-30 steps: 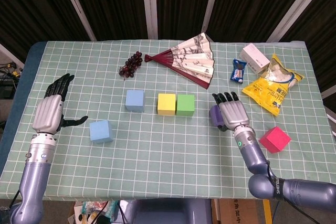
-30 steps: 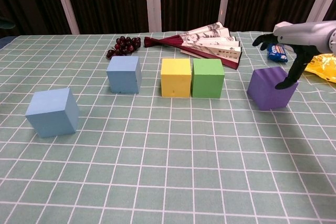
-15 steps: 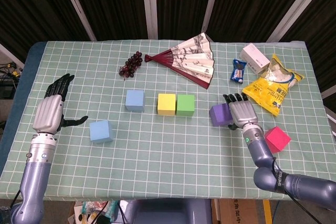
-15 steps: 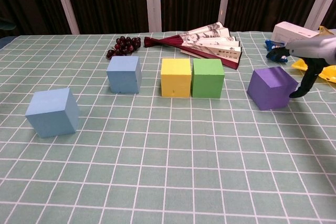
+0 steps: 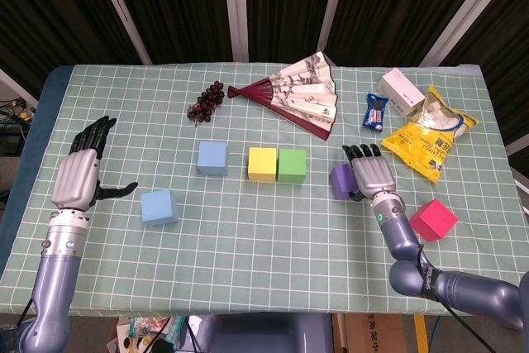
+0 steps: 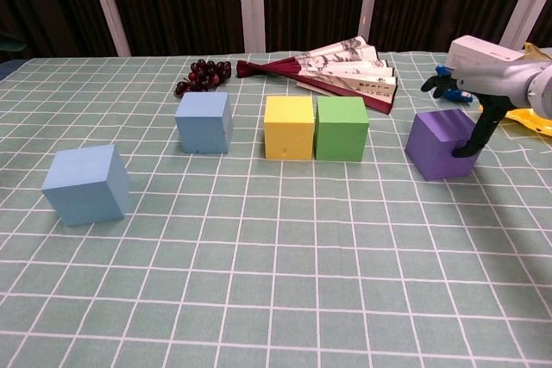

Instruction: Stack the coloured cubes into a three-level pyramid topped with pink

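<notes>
Currently the base row is being built: the right hand (image 5: 373, 175) rests against the purple cube (image 6: 442, 143), fingers apart, thumb on its right face, not gripping. Next, slide it left beside the green cube (image 5: 292, 164); the pink cube (image 5: 434, 220) waits on the bench.

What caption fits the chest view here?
Right hand against the purple cube, beside an adjoining yellow cube and green cube.

Silver hands (image 5: 77, 178), prob. black fingers.
</notes>
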`<move>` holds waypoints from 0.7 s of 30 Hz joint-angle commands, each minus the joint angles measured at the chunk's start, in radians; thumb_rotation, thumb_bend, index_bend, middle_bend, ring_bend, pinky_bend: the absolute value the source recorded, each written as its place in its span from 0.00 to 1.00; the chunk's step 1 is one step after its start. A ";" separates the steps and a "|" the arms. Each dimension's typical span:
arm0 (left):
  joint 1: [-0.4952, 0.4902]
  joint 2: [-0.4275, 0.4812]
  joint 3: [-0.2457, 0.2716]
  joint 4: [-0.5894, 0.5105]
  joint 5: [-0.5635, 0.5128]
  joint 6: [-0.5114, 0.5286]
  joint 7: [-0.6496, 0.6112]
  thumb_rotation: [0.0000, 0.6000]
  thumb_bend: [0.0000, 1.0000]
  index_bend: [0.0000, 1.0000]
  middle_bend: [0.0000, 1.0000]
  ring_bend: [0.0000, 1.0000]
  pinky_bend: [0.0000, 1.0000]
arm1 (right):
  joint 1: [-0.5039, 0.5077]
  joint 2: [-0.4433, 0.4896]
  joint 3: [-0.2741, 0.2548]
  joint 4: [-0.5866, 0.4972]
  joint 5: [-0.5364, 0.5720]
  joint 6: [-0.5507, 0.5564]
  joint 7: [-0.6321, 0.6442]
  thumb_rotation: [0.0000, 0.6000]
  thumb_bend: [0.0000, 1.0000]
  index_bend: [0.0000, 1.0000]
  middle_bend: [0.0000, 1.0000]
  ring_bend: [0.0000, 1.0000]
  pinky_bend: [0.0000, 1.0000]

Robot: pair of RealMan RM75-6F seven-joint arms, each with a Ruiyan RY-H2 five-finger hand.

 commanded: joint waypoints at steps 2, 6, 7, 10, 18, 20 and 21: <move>0.000 -0.001 0.000 0.003 -0.002 0.000 0.000 1.00 0.11 0.00 0.00 0.00 0.00 | 0.002 -0.011 0.008 0.009 -0.003 0.002 0.003 1.00 0.24 0.00 0.12 0.06 0.00; -0.001 -0.001 -0.002 0.005 -0.007 -0.001 -0.001 1.00 0.11 0.00 0.00 0.00 0.00 | 0.005 -0.025 0.015 0.017 -0.007 0.003 0.005 1.00 0.24 0.00 0.12 0.06 0.00; -0.001 -0.001 -0.003 0.005 -0.007 -0.001 -0.001 1.00 0.11 0.00 0.00 0.00 0.00 | 0.006 -0.030 0.017 0.020 -0.008 0.005 0.005 1.00 0.24 0.00 0.12 0.06 0.00; 0.000 -0.001 -0.004 0.006 -0.009 0.000 -0.001 1.00 0.11 0.00 0.00 0.00 0.00 | 0.009 -0.040 0.019 0.027 -0.009 0.003 -0.001 1.00 0.24 0.00 0.12 0.06 0.00; -0.001 0.002 -0.003 0.010 -0.015 -0.007 -0.003 1.00 0.11 0.00 0.00 0.00 0.00 | 0.010 -0.048 0.017 0.043 0.030 0.007 -0.026 1.00 0.24 0.00 0.29 0.11 0.00; -0.001 0.002 -0.003 0.011 -0.016 -0.008 -0.002 1.00 0.11 0.00 0.00 0.00 0.00 | 0.007 -0.046 0.017 0.047 0.039 0.009 -0.028 1.00 0.24 0.00 0.33 0.14 0.00; -0.001 0.001 -0.003 0.011 -0.016 -0.009 -0.003 1.00 0.11 0.00 0.00 0.00 0.00 | 0.007 -0.045 0.018 0.048 0.041 0.010 -0.028 1.00 0.24 0.00 0.35 0.16 0.00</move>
